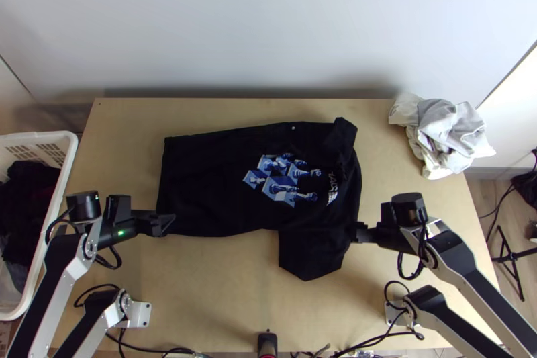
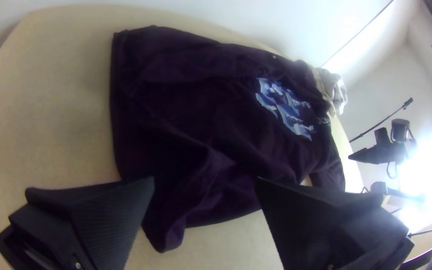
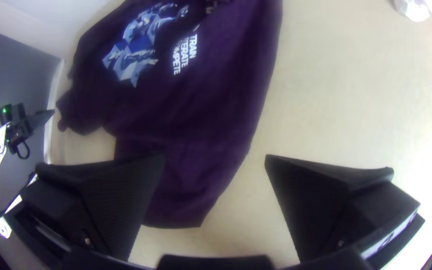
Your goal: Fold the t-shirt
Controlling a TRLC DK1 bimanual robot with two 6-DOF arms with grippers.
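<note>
Across the table (image 1: 221,297): black t-shirt (image 1: 208,190) lay flat, print (image 1: 278,187) up.
Left gripper (image 1: 171,225): I had it spread by the hem (image 1: 163,170).
Right gripper (image 1: 358,232): gaped beside the near sleeve (image 1: 310,254).

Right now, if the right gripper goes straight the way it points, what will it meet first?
The right gripper would probably meet the near sleeve of the black t-shirt first, but its height is unclear; it might pass over.
</note>
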